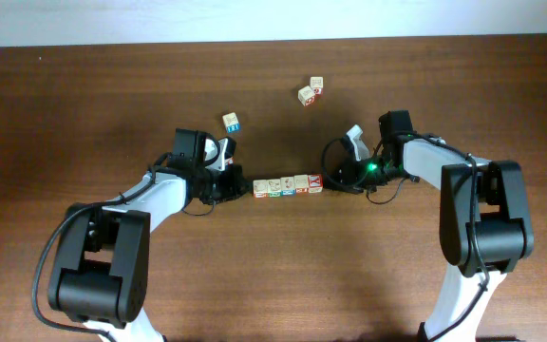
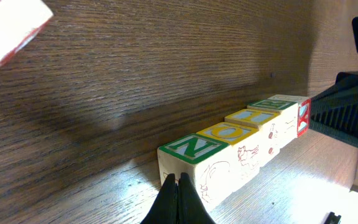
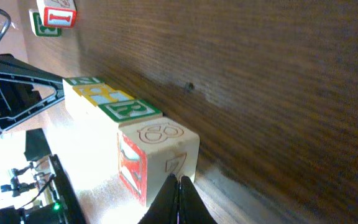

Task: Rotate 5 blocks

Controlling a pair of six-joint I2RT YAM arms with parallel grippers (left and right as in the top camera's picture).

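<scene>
A dark brown wooden surface [image 1: 84,104] filled the view, with a strip of pale wall along its far edge. Two white-and-black arms reached in from the near side, the left arm [image 1: 160,204] and the right arm [image 1: 444,161], their ends turned toward each other. Between them lay the row of small pale wooden alphabet cubes [image 1: 289,185], apparently five, face to face. Its long axis ran left to right across the surface, straight from one tool toward the other. Four loose cubes of the same kind lay apart from it, farther back: one [image 1: 231,122] behind the left arm, one partly hidden by the left tool, and a pair [image 1: 311,91] touching each other. The left tool [image 2: 179,198] was pinched fully together, holding nothing. Its tip was low against the outer end of the green-topped N cube [image 2: 194,148], though actual contact could not be told. The right tool [image 3: 179,198] was likewise pinched together and empty, at the foot of the opposite end cube with a red-printed side [image 3: 157,155]. Each arm was thus nearer its own end cube, and either tool would probably have to spread before it could grip and turn one.
</scene>
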